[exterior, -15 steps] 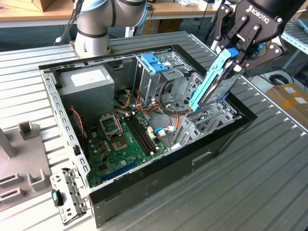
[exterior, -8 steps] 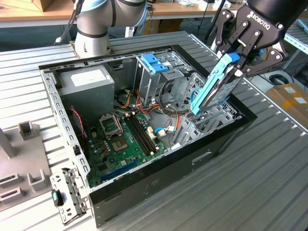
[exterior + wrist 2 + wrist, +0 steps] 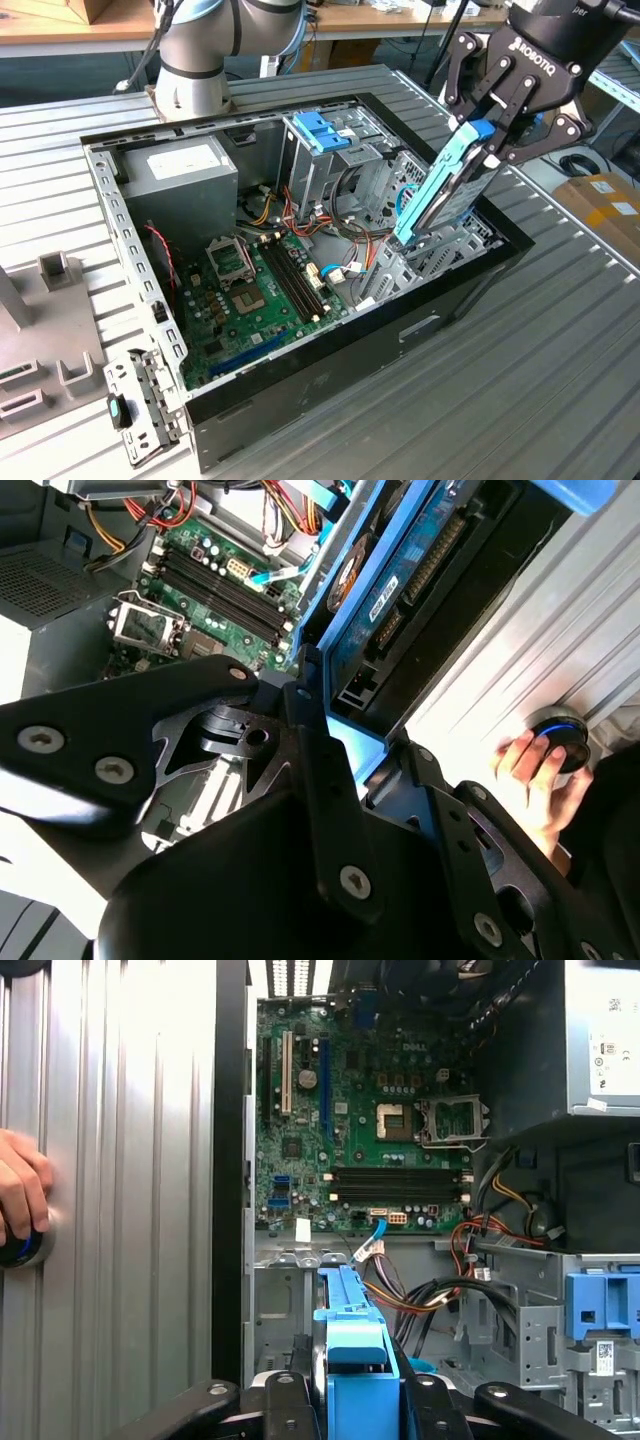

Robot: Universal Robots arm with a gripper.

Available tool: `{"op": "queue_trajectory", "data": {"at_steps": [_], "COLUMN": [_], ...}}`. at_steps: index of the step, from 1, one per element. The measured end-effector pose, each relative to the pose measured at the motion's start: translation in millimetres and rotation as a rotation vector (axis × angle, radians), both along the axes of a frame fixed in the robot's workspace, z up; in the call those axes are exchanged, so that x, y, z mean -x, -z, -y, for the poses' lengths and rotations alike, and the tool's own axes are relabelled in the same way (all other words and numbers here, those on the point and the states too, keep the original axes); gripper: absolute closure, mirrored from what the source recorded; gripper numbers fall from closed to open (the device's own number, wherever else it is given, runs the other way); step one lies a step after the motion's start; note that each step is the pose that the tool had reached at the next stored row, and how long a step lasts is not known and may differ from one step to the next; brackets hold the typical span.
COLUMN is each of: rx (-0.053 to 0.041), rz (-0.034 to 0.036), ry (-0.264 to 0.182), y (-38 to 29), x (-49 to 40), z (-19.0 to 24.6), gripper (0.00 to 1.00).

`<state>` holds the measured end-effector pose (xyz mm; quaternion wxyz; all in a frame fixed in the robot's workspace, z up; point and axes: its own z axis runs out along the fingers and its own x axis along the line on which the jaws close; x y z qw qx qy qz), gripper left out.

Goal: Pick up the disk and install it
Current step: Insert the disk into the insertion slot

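Above the drive bay (image 3: 450, 250) at the exterior view's right, your gripper (image 3: 490, 135) clamps the disk (image 3: 440, 190), steeply tilted. Cables (image 3: 372, 245) crowd its lower end. Outside the case (image 3: 330, 370), a hand (image 3: 20, 1195) rests on the table (image 3: 560, 380).

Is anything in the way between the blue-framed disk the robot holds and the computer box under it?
Nothing visible is. The gripper is shut on the dark grey disk with the bright blue rail, tilted, its lower end at the grey metal bay. Black and orange wires run close beside it.
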<state>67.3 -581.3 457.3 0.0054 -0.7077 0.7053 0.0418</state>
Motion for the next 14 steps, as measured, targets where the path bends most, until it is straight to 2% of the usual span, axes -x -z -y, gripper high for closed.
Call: {"op": "queue_trajectory", "data": {"at_steps": [14], "rx": [0.0001], "rz": [0.0], "ry": [0.0], "y": [10.5], "x": [-0.7], "z": [2.0], "gripper": [0.63]}}
